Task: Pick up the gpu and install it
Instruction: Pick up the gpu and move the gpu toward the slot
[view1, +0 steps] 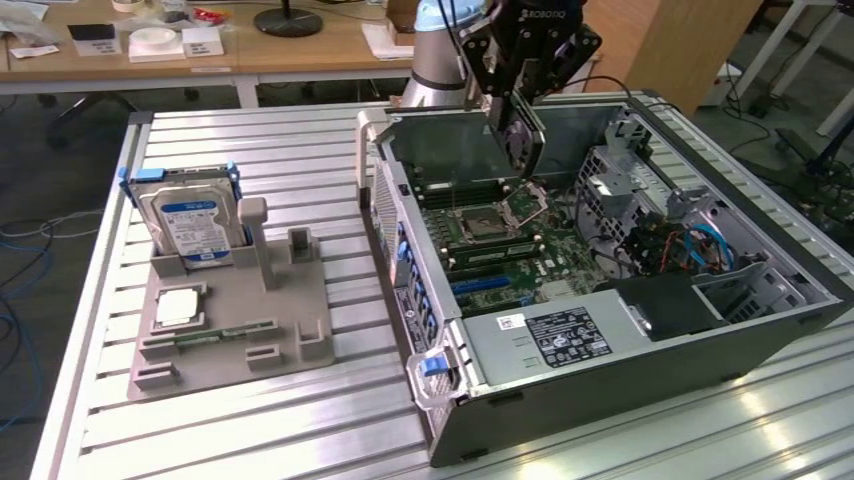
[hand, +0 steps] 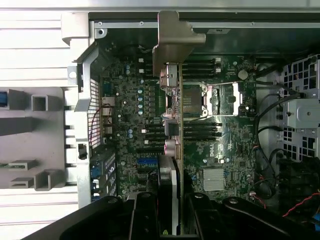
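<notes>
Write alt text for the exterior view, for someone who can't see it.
The gripper holds the gpu upright above the motherboard of an open computer case. On the exterior view's left, a hard drive stands in a grey holder.

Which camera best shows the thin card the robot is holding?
The wrist view: the thin dark circuit card runs edge-on from the hand, its silvery metal bracket clear, over the green motherboard. The exterior view shows it as a dark slab under the hand, above the open dark computer case.
</notes>
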